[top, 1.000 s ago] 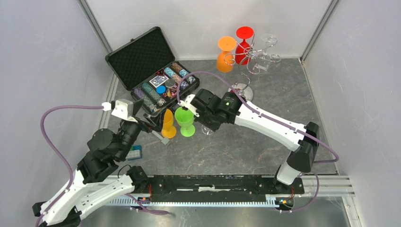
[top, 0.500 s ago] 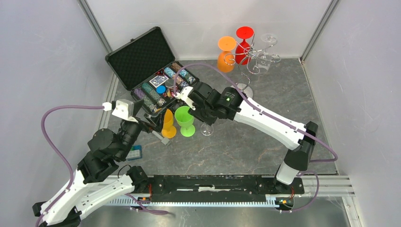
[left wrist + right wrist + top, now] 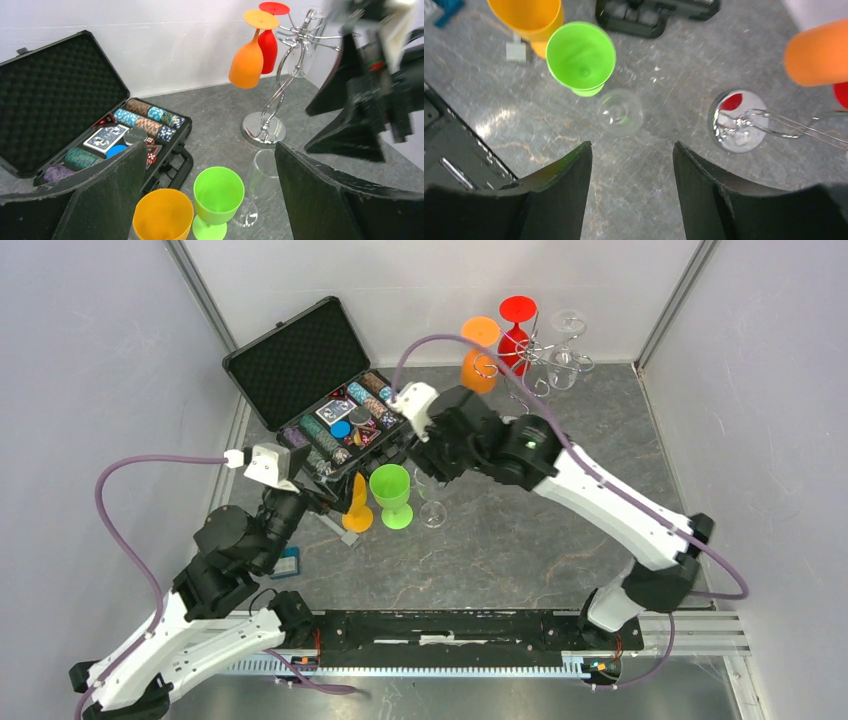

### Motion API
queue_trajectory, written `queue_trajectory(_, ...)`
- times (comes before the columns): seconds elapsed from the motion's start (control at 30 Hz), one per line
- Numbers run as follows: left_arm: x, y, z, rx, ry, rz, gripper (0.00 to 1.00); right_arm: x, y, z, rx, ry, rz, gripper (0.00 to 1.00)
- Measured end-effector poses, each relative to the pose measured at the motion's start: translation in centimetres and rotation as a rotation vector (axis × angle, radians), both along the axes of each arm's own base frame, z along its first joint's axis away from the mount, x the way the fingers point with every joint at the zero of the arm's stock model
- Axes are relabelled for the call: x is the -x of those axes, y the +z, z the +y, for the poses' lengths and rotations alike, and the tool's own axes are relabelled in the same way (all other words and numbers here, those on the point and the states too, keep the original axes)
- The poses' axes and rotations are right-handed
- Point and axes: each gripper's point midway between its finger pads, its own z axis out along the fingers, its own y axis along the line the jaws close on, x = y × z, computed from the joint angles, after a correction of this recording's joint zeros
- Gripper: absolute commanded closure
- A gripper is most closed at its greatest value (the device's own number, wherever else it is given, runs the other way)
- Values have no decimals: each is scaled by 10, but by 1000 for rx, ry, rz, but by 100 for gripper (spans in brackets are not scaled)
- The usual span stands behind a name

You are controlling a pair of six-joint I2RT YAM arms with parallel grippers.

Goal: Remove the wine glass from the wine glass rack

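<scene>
Right tool (image 3: pixel 633 150), spread and empty, hangs over the standing clear glass (image 3: pixel 620 112). Best to rise straight, clear of the green glass (image 3: pixel 580 57), then swing toward the wine glass rack (image 3: pixel 736 122) at two o'clock.

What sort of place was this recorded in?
Probably a robot test cell: plain white walls box in a grey tabletop, a mounting rail lines its near edge; props include a wine glass rack.

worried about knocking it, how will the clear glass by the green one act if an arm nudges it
The clear glass stands upright on a thin stem and small foot, so a nudge near the rim would probably tip it. Its see-through wall looks slippery and perhaps fragile. It stands close beside the green glass, so tipping might knock that too.
</scene>
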Motion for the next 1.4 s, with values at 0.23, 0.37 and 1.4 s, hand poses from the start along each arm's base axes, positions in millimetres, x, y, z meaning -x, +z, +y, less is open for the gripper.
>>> queue_trajectory(0.23,-27,-2,-40,35,-19,39,0,-8,78,-67,-281,-198,-196,29)
queue_trajectory(0.37,-58,3,-81,14,-11,143,0,-7,108,-125,-412,-390,-314,29)
queue_trajectory(1.4,-280,2,-223,772,-517,621,34,36,57,-202,-682,-604,-329,28)
